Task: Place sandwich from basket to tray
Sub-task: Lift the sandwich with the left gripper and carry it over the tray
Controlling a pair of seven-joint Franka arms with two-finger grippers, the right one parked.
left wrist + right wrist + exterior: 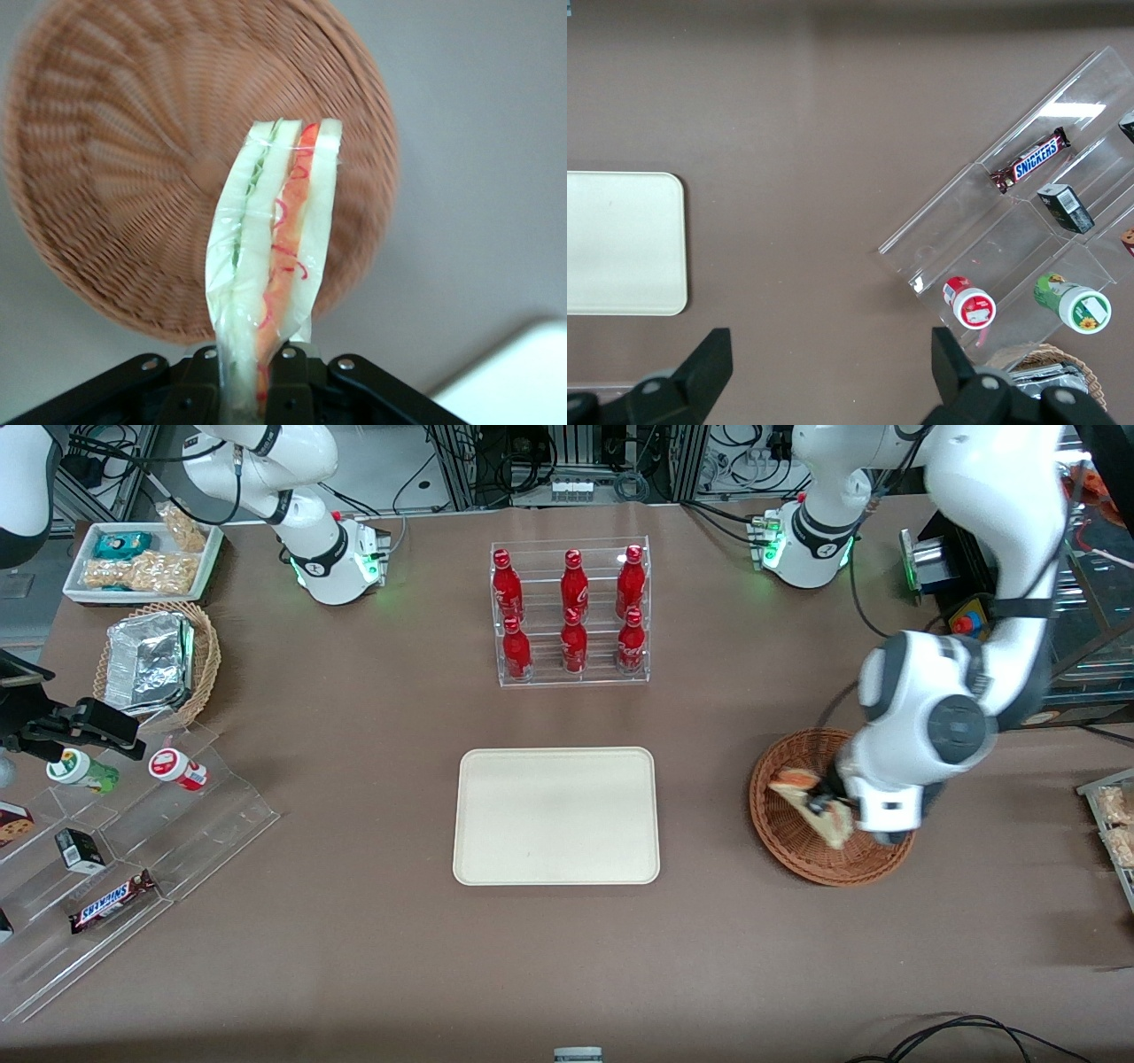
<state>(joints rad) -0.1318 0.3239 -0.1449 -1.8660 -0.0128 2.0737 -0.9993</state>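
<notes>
The sandwich (813, 806) (273, 248), a clear-wrapped wedge of white bread with red and green filling, hangs a little above the reddish-brown wicker basket (788, 828) (115, 177). My left gripper (833, 808) (250, 390) is shut on one end of the sandwich, over the basket. The basket holds nothing else that I can see. The cream tray (556, 816) (620, 243) lies flat at the table's middle, beside the basket toward the parked arm's end; a corner of the tray (523, 376) shows in the left wrist view.
A clear rack of red bottles (571, 613) stands farther from the front camera than the tray. Toward the parked arm's end are a tan basket with a foil container (155, 662), a white snack tray (142, 560) and a clear stepped stand (115, 868) with small items.
</notes>
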